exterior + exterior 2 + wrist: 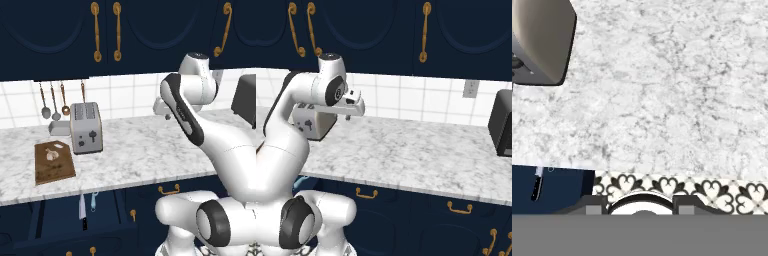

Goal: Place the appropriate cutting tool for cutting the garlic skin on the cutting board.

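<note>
The gripper (349,118) hangs above the marble counter (145,150), off to the right of the toaster (86,127) and well clear of it. In the hand view its finger tips (596,204) stand wide apart with nothing between them, so it is open and empty. Below it lies bare marble, with the toaster's side at the upper left corner of that view.

Left of the toaster and just beside it, the cutting board (54,162) lies flat on the counter, and the garlic (51,154) sits on its far half. The knife (82,212) lies in the open drawer below the counter's front edge, under the toaster, blade toward the counter and black handle toward the drawer's front. Just to its right lies the small light-blue tool (94,200). Far right of the toaster, a dark appliance (502,122) sits at the counter's end.
</note>
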{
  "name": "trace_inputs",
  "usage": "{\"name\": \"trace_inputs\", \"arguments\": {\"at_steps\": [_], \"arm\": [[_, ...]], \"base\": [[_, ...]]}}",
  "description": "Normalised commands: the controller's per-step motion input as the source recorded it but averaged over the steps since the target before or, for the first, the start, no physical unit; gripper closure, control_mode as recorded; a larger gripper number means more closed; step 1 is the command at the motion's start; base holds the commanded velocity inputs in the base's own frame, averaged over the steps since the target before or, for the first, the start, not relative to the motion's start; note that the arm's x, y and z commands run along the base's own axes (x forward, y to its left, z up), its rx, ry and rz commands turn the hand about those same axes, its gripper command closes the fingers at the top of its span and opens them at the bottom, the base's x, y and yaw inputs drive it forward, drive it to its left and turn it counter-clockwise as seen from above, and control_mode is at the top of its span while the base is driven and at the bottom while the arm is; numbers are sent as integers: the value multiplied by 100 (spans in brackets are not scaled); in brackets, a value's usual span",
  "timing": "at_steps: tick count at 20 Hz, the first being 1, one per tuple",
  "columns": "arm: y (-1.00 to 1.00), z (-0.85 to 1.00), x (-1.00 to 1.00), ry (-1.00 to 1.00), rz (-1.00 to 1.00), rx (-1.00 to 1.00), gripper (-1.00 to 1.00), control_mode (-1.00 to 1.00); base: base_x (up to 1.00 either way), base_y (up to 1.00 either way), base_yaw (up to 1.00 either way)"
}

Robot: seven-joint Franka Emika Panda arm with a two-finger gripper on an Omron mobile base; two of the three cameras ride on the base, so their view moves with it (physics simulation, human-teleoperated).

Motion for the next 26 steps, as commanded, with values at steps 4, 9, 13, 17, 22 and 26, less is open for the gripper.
{"name": "trace_inputs", "arguments": {"at_steps": [4, 9, 13, 17, 22, 26], "arm": [[11, -11, -66, 0, 0, 4, -100, -100], [74, -39, -100, 0, 0, 3, -100, -100], [100, -53, -66, 0, -3, 4, -100, -100], [100, -57, -39, 2, -8, 3, -100, -100], [100, -71, -31, 1, -7, 0, -100, -100], [100, -66, -8, 1, -14, 0, -100, -100]], "base": [[0, 0, 0], [0, 0, 0], [0, 0, 0], [0, 0, 0], [0, 0, 0], [0, 0, 0]]}}
